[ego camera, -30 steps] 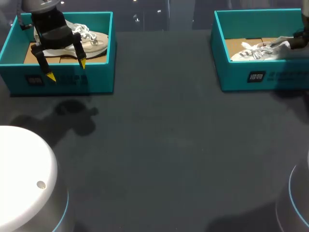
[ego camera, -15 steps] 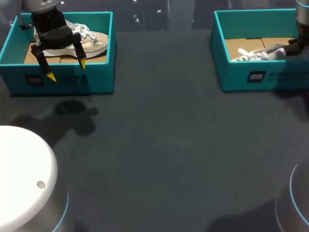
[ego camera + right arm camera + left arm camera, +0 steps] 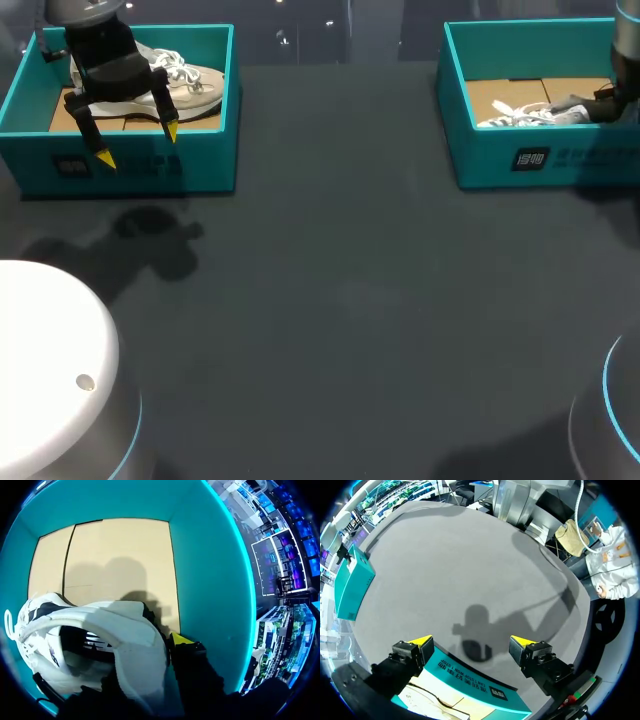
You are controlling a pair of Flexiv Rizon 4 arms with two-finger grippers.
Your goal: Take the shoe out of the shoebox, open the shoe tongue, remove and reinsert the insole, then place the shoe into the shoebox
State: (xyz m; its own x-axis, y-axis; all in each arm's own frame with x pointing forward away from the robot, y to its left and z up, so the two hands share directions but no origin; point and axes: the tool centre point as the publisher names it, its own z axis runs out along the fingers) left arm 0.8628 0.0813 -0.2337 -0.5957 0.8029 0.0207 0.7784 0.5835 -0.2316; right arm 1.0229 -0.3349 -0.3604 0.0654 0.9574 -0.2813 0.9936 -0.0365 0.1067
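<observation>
a dark grey surface [image 3: 340,300] carries two teal shoeboxes, well apart at its far side. in the left shoebox [image 3: 130,172] lies a beige shoe [image 3: 198,84] with white laces, its heel end hidden behind the left arm [image 3: 100,50]. the left jaws hang over that box's near wall, spread wide apart with nothing between them; the left wrist view shows the wall's rim just under their yellow fingertips [image 3: 421,640]. the right shoebox [image 3: 540,158] holds a white shoe [image 3: 532,112] low on its cardboard floor [image 3: 120,555], largely screened by the near wall. the right arm [image 3: 625,60] is cut off at the edge. in the right wrist view the shoe's heel fills the foreground and covers most of the right jaws, so i cannot tell whether they clamp it
</observation>
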